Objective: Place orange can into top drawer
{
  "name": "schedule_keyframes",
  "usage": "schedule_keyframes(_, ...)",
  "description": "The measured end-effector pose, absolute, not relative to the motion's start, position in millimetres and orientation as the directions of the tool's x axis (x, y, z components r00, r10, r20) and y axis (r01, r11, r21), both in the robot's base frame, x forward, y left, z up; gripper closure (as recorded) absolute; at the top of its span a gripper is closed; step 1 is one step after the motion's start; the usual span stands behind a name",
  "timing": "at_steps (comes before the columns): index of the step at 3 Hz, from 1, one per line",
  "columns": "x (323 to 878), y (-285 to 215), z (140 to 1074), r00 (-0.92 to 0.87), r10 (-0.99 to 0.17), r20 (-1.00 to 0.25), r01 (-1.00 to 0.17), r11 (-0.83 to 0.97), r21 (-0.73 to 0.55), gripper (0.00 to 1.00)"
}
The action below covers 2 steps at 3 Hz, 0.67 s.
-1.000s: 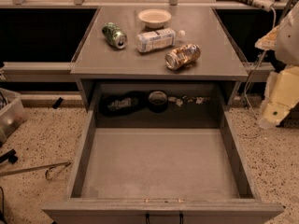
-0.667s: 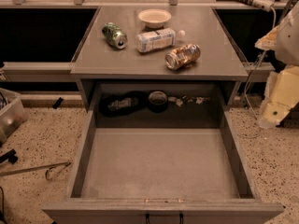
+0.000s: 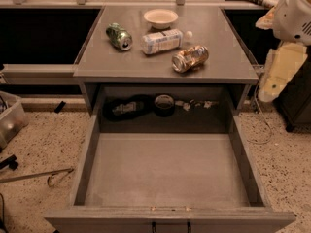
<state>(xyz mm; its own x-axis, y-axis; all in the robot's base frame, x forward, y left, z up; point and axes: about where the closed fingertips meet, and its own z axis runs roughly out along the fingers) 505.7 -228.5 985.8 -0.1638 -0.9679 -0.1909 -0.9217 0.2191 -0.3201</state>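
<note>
The orange can [image 3: 190,58] lies on its side on the grey cabinet top [image 3: 112,62], right of centre and near the front edge. The top drawer [image 3: 167,171] is pulled wide open below it, its flat bottom bare, with two dark handle fittings on its front [image 3: 170,225]. My gripper's white and cream parts [image 3: 284,57] show at the right edge, beside the cabinet and apart from the can. My gripper is open.
A green can [image 3: 119,36] lies at the left of the cabinet top. A white-labelled clear bottle [image 3: 163,41] lies in the middle and a shallow white bowl [image 3: 161,18] stands behind it. Dark cables and a tape roll [image 3: 164,104] sit in the recess behind the drawer. A clear bin [image 3: 9,120] stands on the floor at left.
</note>
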Motion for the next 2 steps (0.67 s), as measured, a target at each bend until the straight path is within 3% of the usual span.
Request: schedule_keyframes(2, 646.8, -210.7, 970.6, -0.091, -0.961, -0.263, -0.921, 0.181, -0.344, 0.0)
